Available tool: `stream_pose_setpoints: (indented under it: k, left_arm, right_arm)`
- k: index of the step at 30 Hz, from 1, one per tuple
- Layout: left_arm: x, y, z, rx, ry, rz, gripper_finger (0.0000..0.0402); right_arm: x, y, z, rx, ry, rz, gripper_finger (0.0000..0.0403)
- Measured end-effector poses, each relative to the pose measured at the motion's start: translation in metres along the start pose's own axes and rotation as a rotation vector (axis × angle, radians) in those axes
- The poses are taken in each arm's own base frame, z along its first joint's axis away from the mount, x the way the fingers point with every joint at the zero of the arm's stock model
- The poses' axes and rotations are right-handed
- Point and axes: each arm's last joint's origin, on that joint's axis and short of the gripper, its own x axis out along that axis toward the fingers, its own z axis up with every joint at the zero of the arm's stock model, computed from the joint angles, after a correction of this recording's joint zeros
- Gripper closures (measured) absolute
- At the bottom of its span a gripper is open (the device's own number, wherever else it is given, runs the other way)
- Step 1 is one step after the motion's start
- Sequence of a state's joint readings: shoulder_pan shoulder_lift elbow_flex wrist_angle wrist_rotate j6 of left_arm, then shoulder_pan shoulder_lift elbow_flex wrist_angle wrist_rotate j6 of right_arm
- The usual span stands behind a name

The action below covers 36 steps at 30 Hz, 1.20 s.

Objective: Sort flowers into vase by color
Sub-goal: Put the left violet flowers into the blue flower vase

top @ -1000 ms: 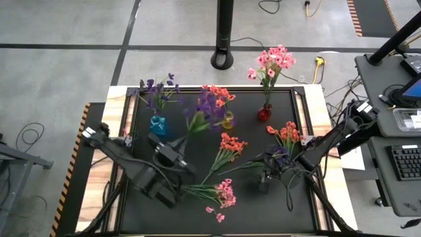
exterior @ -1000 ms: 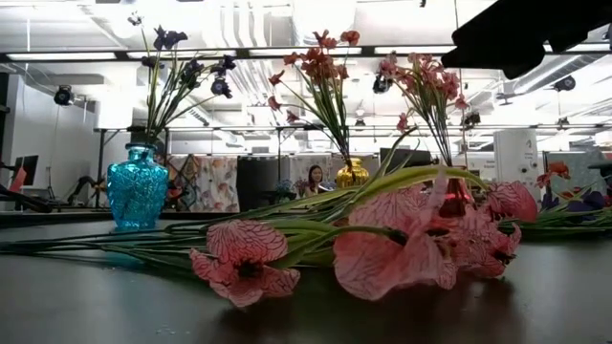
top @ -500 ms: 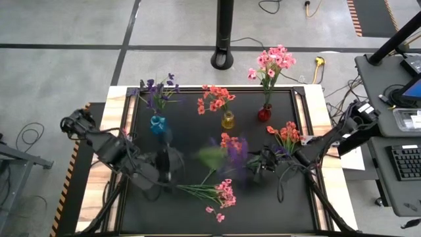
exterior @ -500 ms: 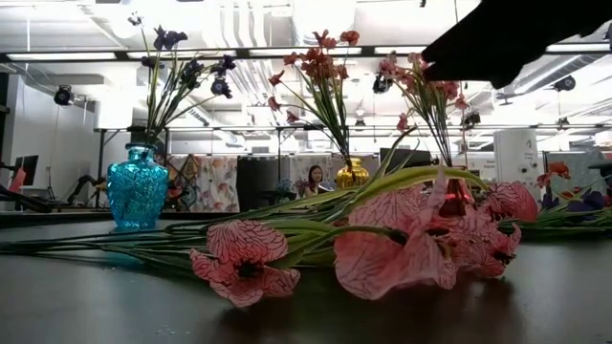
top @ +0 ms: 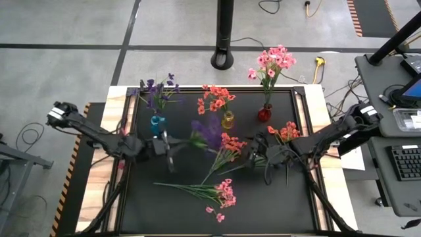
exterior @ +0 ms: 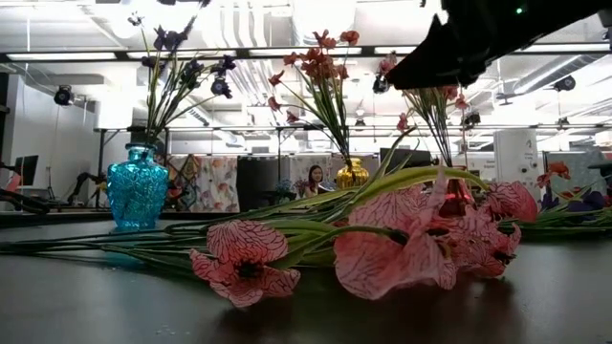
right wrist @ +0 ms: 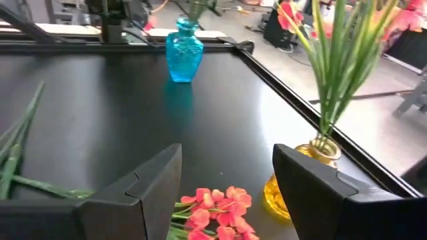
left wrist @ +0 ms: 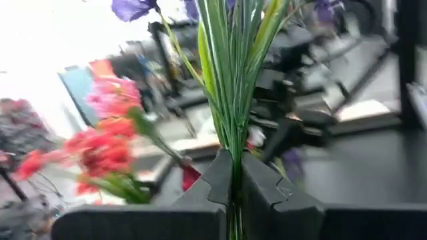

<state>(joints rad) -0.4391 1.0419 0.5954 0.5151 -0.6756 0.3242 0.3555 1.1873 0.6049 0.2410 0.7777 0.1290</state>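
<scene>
While the left gripper (top: 170,146) sits at about 9 o'clock from the table centre, just below the blue vase (top: 157,124), its fingers (left wrist: 220,180) are clenched on the green stems of a purple flower spray (top: 209,131). The spray extends toward 3 o'clock from the gripper, its blossoms lying over the black table mat (top: 263,210) between the blue vase and the yellow vase (top: 227,120).

The right gripper (top: 253,160) is positioned at about 3 o'clock from the table centre, with its fingers (right wrist: 143,183) spread apart and nothing between them. In the right wrist view, an orange-red flower spray (right wrist: 213,210) lies on the mat directly ahead of the gripper.

Along the 12 o'clock edge of the mat stand three vases. The blue vase holds purple flowers (top: 158,92), the yellow vase holds orange-red flowers (top: 216,97), and the red vase (top: 264,114) holds pink flowers (top: 273,61).

A pink flower spray (top: 220,193) lies flat on the mat toward 6 o'clock, stems pointing to 9 o'clock. A second orange-red spray (top: 286,131) lies near the 3 o'clock edge, beside the right arm.

In the low view, the pink spray fills the foreground, and a person is visible in the room beyond the table.
</scene>
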Motion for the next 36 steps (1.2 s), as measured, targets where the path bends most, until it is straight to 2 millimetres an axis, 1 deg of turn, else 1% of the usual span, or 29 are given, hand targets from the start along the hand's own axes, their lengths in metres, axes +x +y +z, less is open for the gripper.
stream_pose_setpoints:
  k: [2,4,7,9,12,17,20,23,26,31,34,36]
  left_arm:
    - [-0.011,0.006,-0.014,-0.006,-0.077,0.036,0.0401]
    - [-0.021,0.014,-0.021,-0.036,-0.135,0.122,0.0401]
    - [-0.033,0.026,-0.035,-0.097,-0.125,0.314,0.0401]
    - [-0.04,0.03,-0.04,-0.105,-0.133,0.359,0.0401]
    - [-0.045,0.034,-0.045,-0.068,-0.14,0.384,0.0401]
    - [-0.046,0.046,-0.048,-0.01,-0.08,0.512,0.0401]
    - [-0.045,0.054,-0.048,0.037,-0.074,0.555,0.0401]
    - [-0.046,0.065,-0.046,0.073,-0.105,0.594,0.0401]
    - [-0.047,0.076,-0.048,0.096,-0.158,0.6,0.0401]
    - [-0.052,0.085,-0.064,0.14,-0.195,0.594,0.0401]
    - [-0.057,0.09,-0.07,0.149,-0.237,0.579,0.0401]
    - [-0.059,0.091,-0.076,0.164,-0.226,0.589,0.0401]
  right_arm:
    - [0.002,-0.002,0.001,-0.008,0.004,-0.011,0.0174]
    - [0.003,-0.004,0.001,-0.008,0.003,-0.018,0.0174]
    - [0.004,-0.005,0.003,-0.01,0.001,-0.024,0.0174]
    - [0.005,-0.006,0.004,-0.021,0.0,-0.03,0.0174]
    - [0.007,-0.009,0.005,-0.018,0.002,-0.045,0.0174]
    - [0.009,-0.011,0.005,-0.012,0.002,-0.061,0.0174]
    - [0.01,-0.012,0.005,-0.007,0.0,-0.065,0.0174]
    - [0.01,-0.012,0.006,-0.004,-0.002,-0.067,0.0174]
    - [0.01,-0.012,0.006,0.006,-0.002,-0.067,0.0174]
    - [0.01,-0.012,0.006,0.015,-0.002,-0.067,0.0174]
    - [0.01,-0.012,0.006,0.016,-0.002,-0.067,0.0174]
    - [0.01,-0.012,0.006,0.016,-0.002,-0.067,0.0174]
